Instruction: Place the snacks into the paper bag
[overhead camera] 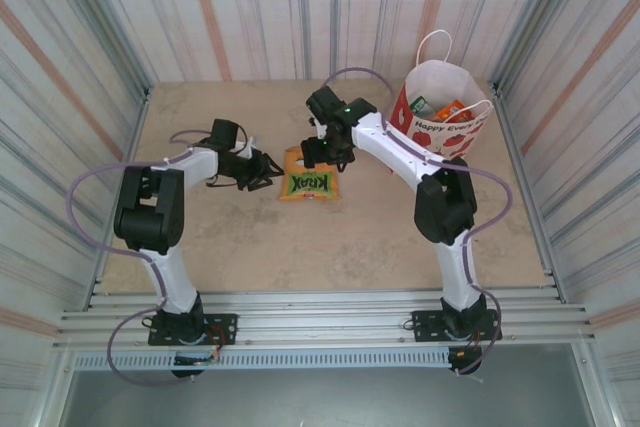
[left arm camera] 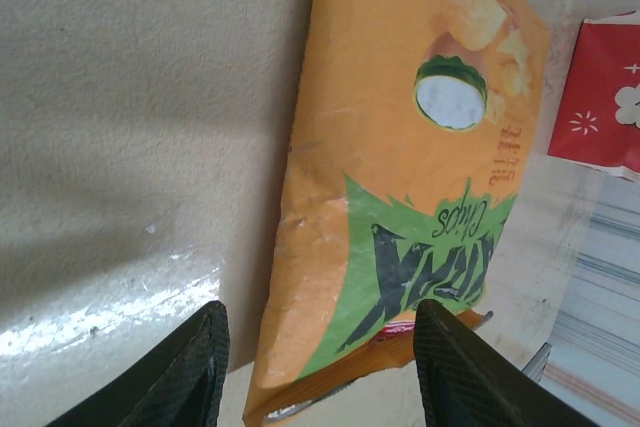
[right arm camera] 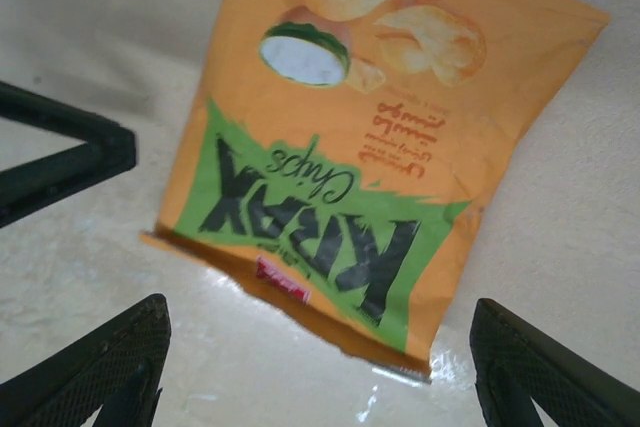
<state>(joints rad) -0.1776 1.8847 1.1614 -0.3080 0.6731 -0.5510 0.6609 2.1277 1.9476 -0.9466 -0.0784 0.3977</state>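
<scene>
Currently the orange KRAX chips packet (right arm camera: 340,147) lies flat on the table (overhead camera: 230,237), face up, directly beneath and ahead of the right gripper (right arm camera: 315,377). Its long axis runs straight away from those fingertips, and the green lettered short edge is the end nearest them. That gripper's jaws stand wide open and hold nothing; their gap looks about as broad as the packet. The left gripper (left arm camera: 320,367) comes in from the packet's other side, also open and gripping nothing. The packet's lettered end lies just beyond its two fingertips, apparently without being pinched. One finger (right arm camera: 110,152) of it shows in the right wrist view just beside the packet's long edge, apart from it. Both grippers are close, but the right one seems better set, since it sits over the packet on the bag's side. The paper bag (overhead camera: 445,132) stands upright well off behind the right gripper, with other packets (overhead camera: 452,107) already inside.
</scene>
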